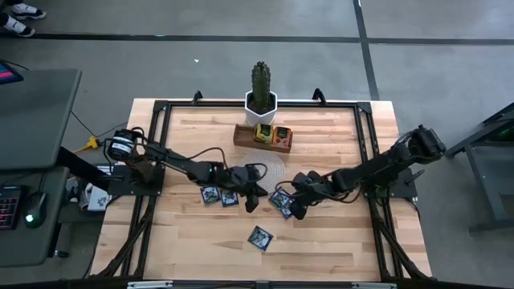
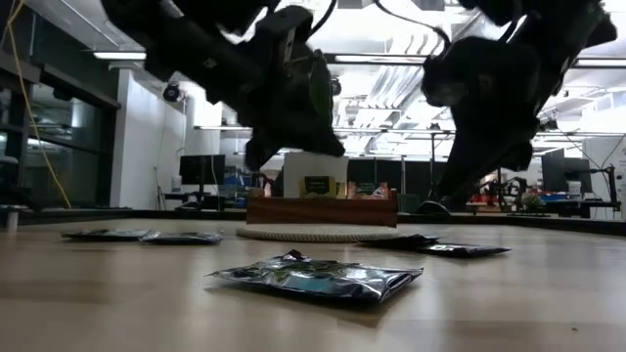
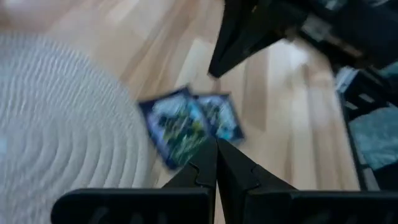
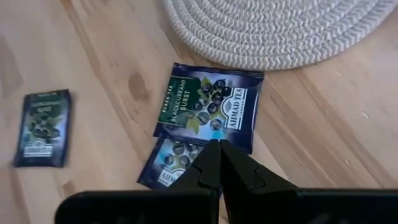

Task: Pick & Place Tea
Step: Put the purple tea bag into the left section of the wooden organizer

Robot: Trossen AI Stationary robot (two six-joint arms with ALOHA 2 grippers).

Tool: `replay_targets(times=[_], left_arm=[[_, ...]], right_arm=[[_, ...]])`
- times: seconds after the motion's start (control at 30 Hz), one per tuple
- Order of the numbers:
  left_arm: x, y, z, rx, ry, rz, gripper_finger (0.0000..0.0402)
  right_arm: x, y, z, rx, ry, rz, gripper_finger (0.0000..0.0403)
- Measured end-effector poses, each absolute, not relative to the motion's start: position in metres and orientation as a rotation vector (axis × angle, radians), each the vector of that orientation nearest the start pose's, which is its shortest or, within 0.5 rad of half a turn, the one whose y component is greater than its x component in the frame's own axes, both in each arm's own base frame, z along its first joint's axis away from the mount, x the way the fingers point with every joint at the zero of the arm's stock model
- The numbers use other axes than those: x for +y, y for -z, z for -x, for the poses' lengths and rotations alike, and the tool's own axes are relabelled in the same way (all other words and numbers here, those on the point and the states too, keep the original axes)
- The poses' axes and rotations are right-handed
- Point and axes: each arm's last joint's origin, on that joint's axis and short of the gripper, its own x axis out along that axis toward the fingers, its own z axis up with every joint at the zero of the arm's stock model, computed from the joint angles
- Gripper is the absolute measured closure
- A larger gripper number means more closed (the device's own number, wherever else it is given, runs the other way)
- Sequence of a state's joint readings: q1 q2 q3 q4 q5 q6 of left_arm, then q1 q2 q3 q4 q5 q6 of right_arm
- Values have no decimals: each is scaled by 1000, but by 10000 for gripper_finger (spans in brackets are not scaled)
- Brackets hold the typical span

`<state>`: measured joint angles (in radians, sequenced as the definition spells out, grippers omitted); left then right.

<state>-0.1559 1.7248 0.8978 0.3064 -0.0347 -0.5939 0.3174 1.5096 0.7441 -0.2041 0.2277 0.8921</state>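
Five dark-blue sachets lie loose mid-frame for picking: two (image 1: pixel 218 195) left of centre, two overlapping (image 1: pixel 281 201) right of centre, one (image 1: pixel 259 238) lower down. More, perhaps two, stand in the tray (image 1: pixel 263 136) above the mat (image 1: pixel 271 164). The left gripper (image 1: pixel 251 197) and right gripper (image 1: pixel 294 207) hover closed, empty.

A round woven mat (image 1: pixel 269 164) lay mid-table, just in front of a brown wooden tray (image 1: pixel 245 137). Behind the tray stood a cactus (image 1: pixel 261 83) in a white pot (image 1: pixel 261 103). The wooden table (image 1: pixel 321 241) carried them all.
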Motion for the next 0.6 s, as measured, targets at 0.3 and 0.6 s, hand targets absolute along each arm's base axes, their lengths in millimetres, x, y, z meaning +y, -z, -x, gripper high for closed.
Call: replay_targets(times=[0.3, 0.6], left_arm=[[-66, -166, -341, 523, -143, 630, 401], [-67, -148, -345, 567, -200, 760, 401]], right_arm=[[75, -144, -277, 920, 293, -541, 403], [69, -132, -281, 963, 301, -532, 403]])
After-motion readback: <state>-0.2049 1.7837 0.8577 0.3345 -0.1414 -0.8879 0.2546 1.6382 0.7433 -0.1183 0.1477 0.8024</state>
